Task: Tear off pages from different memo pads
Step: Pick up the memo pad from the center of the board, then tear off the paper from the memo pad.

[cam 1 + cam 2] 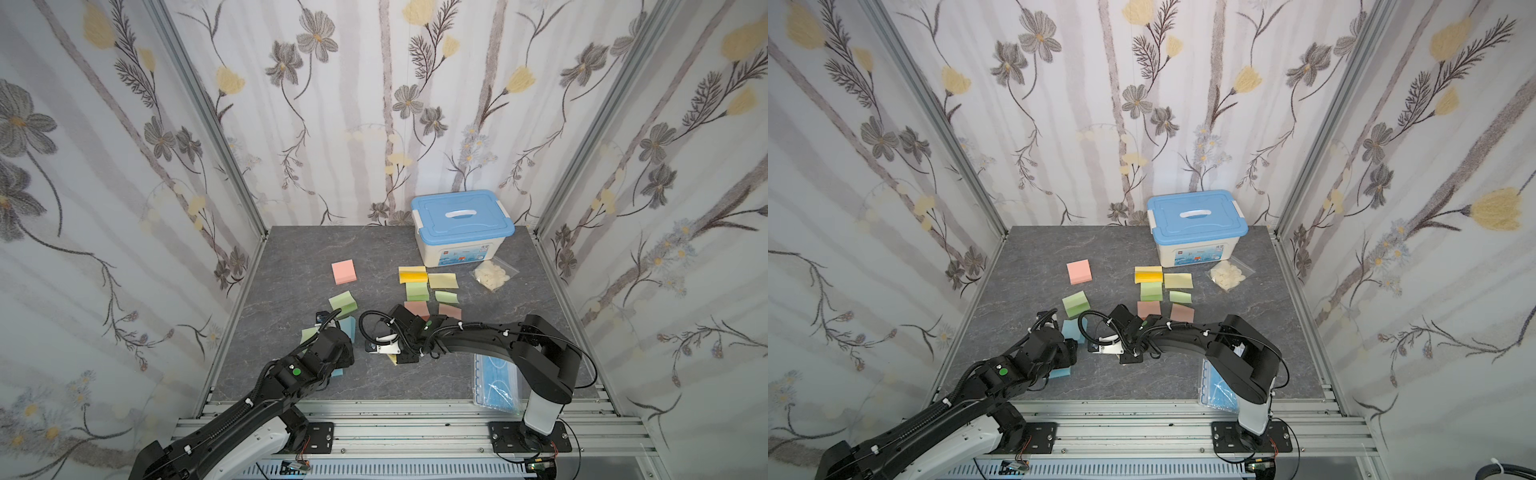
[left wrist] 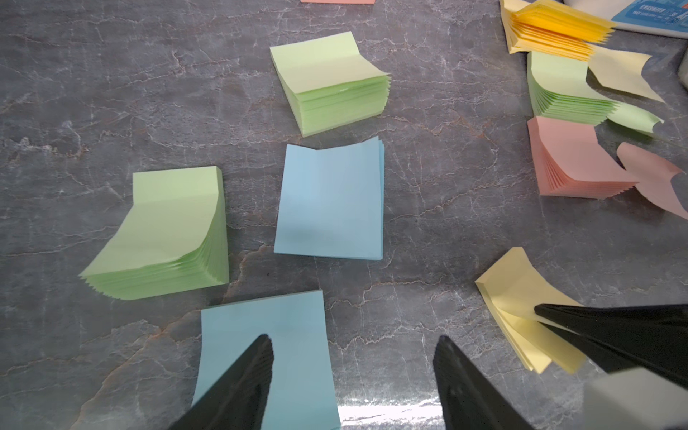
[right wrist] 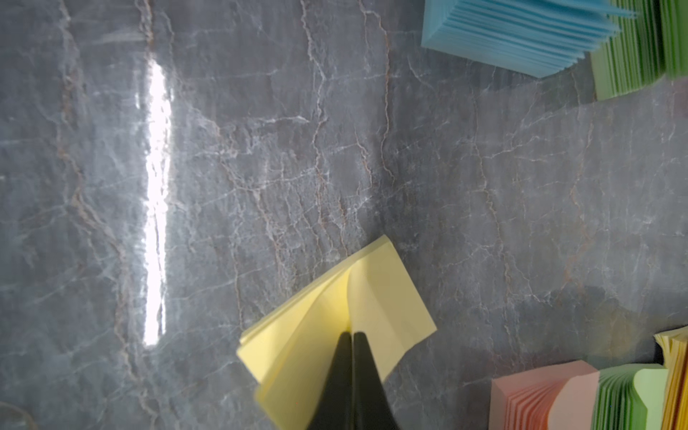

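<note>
Glossy grey marble-look desk in a booth w/ floral-print walls & alu rails in front; at the back a white plastic box w/ blue lid, a clear bag beside it. Square pastel pads (green, blue, pink, yellow), edges fanned & top sheets curled, lie mid-desk, w/ three loose curled pages just right of the far pads. R gripper is clamped on lifted sheets of the thin yellow pad front-centre. L gripper gapes wide, holding nothing, one tapered black finger over a blue pad.
</note>
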You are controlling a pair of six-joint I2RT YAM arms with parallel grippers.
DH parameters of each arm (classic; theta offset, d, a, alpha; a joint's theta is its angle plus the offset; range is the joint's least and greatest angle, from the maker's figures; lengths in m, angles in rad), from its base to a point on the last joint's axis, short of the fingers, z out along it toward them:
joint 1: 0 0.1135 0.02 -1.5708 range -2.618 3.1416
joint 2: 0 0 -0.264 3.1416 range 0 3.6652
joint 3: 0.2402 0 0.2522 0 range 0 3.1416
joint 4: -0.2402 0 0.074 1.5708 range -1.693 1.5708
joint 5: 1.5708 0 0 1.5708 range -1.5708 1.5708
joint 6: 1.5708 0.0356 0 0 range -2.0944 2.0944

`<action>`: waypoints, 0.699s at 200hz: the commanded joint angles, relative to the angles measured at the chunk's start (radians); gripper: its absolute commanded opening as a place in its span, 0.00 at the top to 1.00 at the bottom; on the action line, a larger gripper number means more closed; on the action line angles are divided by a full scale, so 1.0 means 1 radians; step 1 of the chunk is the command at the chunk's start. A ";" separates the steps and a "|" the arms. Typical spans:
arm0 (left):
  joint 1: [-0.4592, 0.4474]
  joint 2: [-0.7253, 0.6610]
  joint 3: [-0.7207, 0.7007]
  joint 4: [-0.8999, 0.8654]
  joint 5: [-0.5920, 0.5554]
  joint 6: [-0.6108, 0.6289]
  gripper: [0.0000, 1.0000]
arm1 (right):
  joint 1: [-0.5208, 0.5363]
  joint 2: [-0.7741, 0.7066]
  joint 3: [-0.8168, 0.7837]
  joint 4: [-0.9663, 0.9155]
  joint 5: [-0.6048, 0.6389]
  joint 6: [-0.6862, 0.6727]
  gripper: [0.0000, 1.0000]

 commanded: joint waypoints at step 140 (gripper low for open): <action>0.003 -0.162 -0.093 0.483 0.544 0.115 0.19 | -0.089 -0.389 -0.082 -0.010 -0.306 0.095 1.00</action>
